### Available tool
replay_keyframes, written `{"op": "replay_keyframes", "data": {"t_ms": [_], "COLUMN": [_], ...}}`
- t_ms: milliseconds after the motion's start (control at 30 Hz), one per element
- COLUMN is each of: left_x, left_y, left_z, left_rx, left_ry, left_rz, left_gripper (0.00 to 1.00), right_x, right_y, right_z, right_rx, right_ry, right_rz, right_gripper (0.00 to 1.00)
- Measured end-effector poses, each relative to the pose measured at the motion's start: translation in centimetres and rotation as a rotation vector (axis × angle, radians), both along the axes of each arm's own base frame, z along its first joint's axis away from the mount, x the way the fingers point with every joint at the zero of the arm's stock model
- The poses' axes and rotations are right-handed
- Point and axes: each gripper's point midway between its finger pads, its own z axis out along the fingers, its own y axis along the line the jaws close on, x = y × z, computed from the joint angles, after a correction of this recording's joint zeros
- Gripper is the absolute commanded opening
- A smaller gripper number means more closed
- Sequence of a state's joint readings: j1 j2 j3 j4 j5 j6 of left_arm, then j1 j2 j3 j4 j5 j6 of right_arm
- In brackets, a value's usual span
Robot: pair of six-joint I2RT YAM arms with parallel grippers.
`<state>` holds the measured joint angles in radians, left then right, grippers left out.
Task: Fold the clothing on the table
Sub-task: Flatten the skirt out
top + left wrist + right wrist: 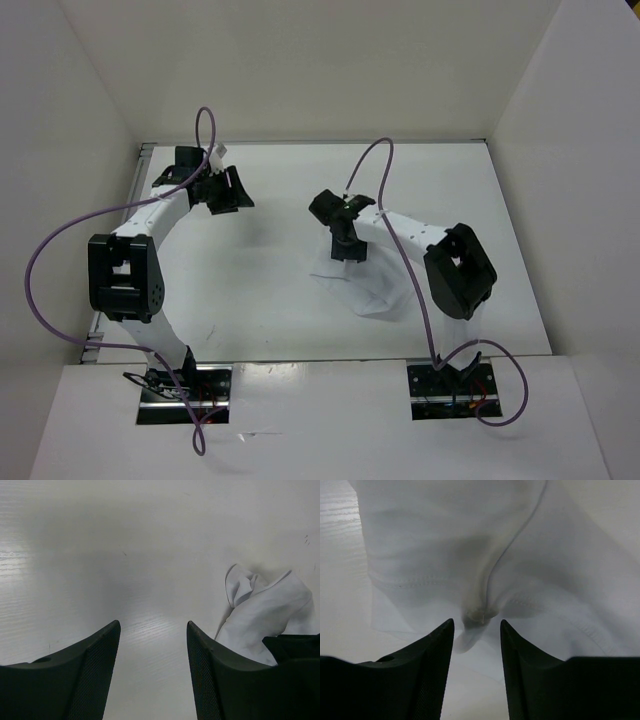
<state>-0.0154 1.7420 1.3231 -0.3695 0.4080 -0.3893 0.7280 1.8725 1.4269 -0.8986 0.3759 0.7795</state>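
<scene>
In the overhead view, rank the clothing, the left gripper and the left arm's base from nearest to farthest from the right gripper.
1. clothing, directly under the right gripper.
2. left gripper, across on the left, farther back.
3. left arm's base, near-left edge.

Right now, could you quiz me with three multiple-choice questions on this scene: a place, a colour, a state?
1. The clothing lies: A) at the right claw B) in the far-left corner C) on the back wall.
2. The arms' cables are: A) green B) purple C) orange.
3. The left claw is: A) gripping cloth B) holding a cup C) open, empty.
Answers: 1A, clothing bunches at its fingertips; 2B, purple loops show from above; 3C, bare table shows between its fingers.
</scene>
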Motion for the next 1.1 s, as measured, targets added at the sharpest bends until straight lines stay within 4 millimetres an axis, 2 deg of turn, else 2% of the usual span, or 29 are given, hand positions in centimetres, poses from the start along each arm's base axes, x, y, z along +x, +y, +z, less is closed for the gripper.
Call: {"op": "replay_keyframes", "data": {"t_ms": [167, 233, 300, 333, 367, 500, 600, 667, 733, 933, 1000, 1100], "left_x": [-0.1, -0.1, -0.1, -0.1, -0.1, -0.1, -0.1, -0.1, -0.1, -0.1, -0.1, -0.1], "left_y": [-0.2, -0.3, -0.3, -0.3, -0.3, -0.4, -0.4, -0.4, -0.4, -0.5, -0.2, 0.4], "left_z": [0.0, 0.0, -0.1, -0.1, -0.1, -0.1, -0.1, -0.1, -0.1, -0.1, -0.1, -0.3], "left_rx": [-0.009, -0.012, -0.015, -0.016, -0.016, -0.018, -0.019, -0.020, -0.021, -0.031, -0.032, -0.032], "left_ry": [0.000, 0.002, 0.005, 0.005, 0.004, 0.004, 0.004, 0.003, 0.003, 0.004, 0.005, 0.009], "left_rz": [-0.009, -0.013, -0.014, -0.015, -0.016, -0.018, -0.018, -0.020, -0.021, -0.025, -0.019, -0.004], "left_gripper": [0.63, 0.63, 0.63, 0.63, 0.63, 0.63, 0.63, 0.63, 0.63, 0.63, 0.63, 0.63], "right_x": [-0.7, -0.8, -0.7, -0.7, -0.8, -0.9, -0.9, 0.8, 3.5, 14.3, 15.5, 15.0], "right_y": [0.5, 0.7, 1.0, 1.0, 1.0, 0.9, 0.8, 1.4, 2.9, 9.1, 9.8, 8.5], "right_z": [-1.6, -1.8, -1.8, -1.9, -1.9, -1.9, -0.3, 2.9, 7.6, 26.1, 29.2, 31.9], "right_rx": [0.024, 0.035, 0.047, 0.048, 0.047, 0.040, 0.012, 0.015, 0.062, 0.307, 0.377, 0.408], "right_ry": [0.038, 0.044, 0.043, 0.044, 0.046, 0.042, 0.027, -0.030, -0.133, -0.600, -0.690, -0.731], "right_rz": [-0.011, -0.013, -0.017, -0.018, -0.016, -0.031, -0.028, -0.015, 0.006, 0.059, 0.077, 0.088], "right_gripper": [0.46, 0.40, 0.29, 0.08, 0.01, 0.00, 0.00, 0.00, 0.00, 0.00, 0.00, 0.00]}}
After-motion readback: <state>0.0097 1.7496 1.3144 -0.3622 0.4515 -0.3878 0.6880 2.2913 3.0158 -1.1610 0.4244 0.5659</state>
